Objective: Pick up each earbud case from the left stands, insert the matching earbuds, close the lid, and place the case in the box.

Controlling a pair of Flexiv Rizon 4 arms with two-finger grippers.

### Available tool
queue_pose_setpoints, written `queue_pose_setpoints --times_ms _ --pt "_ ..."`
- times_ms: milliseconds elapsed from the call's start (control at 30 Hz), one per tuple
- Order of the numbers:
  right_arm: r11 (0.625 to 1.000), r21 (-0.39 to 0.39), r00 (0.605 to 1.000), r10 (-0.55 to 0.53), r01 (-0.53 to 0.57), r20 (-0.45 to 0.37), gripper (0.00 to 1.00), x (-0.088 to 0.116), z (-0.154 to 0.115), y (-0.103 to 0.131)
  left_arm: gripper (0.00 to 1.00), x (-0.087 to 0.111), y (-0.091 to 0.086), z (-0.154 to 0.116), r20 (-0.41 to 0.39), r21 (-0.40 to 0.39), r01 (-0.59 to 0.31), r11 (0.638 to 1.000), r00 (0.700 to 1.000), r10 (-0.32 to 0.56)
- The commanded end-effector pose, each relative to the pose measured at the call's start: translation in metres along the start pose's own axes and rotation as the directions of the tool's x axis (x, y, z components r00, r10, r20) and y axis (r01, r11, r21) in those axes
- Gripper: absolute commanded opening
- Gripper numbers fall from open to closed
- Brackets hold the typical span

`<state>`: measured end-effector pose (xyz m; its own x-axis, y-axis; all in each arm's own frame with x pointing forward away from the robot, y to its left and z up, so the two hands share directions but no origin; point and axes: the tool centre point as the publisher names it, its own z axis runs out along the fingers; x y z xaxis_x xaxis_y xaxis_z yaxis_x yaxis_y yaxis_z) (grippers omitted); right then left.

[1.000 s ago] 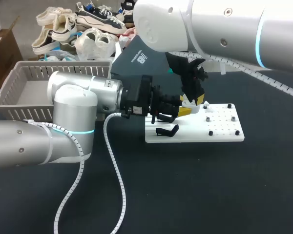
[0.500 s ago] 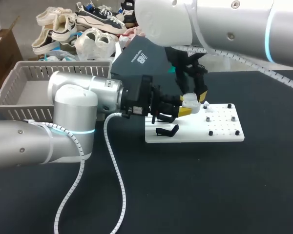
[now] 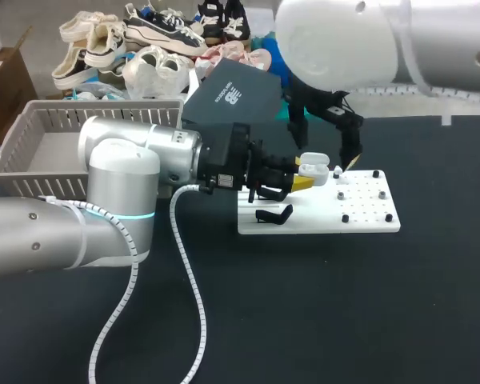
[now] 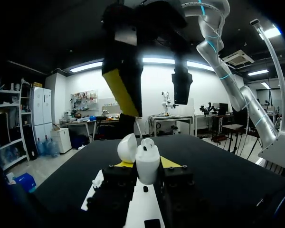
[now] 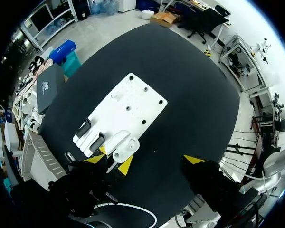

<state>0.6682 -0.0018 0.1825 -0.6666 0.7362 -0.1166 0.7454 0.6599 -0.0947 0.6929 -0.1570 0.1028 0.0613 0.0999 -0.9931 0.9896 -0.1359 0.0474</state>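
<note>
Left gripper (image 3: 303,181) is clamped on the white earbud case (image 3: 313,169), yellow tips on either side of it, holding it upright just above the white board (image 3: 370,214). The left wrist view shows the case between the fingers with its lid (image 4: 127,147) flipped open and tilted back. A rounded white bit sits in the open top; can't tell if it's an earbud.

Right gripper (image 3: 326,154) comes in from the right and hangs right over the case, fingers wide apart, nothing between them, not touching the case. From the left wrist view its two fingers hang above the open case, one with its yellow face showing, the other dark.

The board lies flat on the black table (image 3: 304,320). Two black stands (image 3: 273,214) sit at its left end, just under the left gripper, both bare. Small black pegs (image 3: 345,218) dot its right part.

Grey basket (image 3: 32,136) sits at the far left of the table, behind the left arm and well apart from the board
</note>
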Motion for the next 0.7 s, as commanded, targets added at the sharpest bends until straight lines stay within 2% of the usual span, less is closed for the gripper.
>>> queue_pose_setpoints --times_ms 33,267,500,700 --pt "0.867 -0.479 0.990 -0.113 0.138 0.080 1.00 0.003 -0.004 -0.039 0.00 0.000 0.000 0.000 -0.001 -0.002 -0.001 1.000 1.000 0.001" --pt "0.815 -0.517 0.965 -0.217 0.262 0.148 1.00 -0.010 0.000 -0.053 0.00 0.000 0.000 0.000 -0.001 -0.002 -0.001 1.000 1.000 0.001" --pt "0.782 -0.530 0.945 -0.286 0.327 0.161 1.00 -0.028 0.008 -0.065 0.00 0.000 0.000 0.000 -0.001 -0.002 -0.001 1.000 1.000 0.001" --pt "0.758 -0.556 0.938 -0.313 0.342 0.150 1.00 -0.036 0.008 -0.071 0.00 0.000 0.000 0.000 -0.001 -0.002 -0.001 1.000 1.000 0.001"
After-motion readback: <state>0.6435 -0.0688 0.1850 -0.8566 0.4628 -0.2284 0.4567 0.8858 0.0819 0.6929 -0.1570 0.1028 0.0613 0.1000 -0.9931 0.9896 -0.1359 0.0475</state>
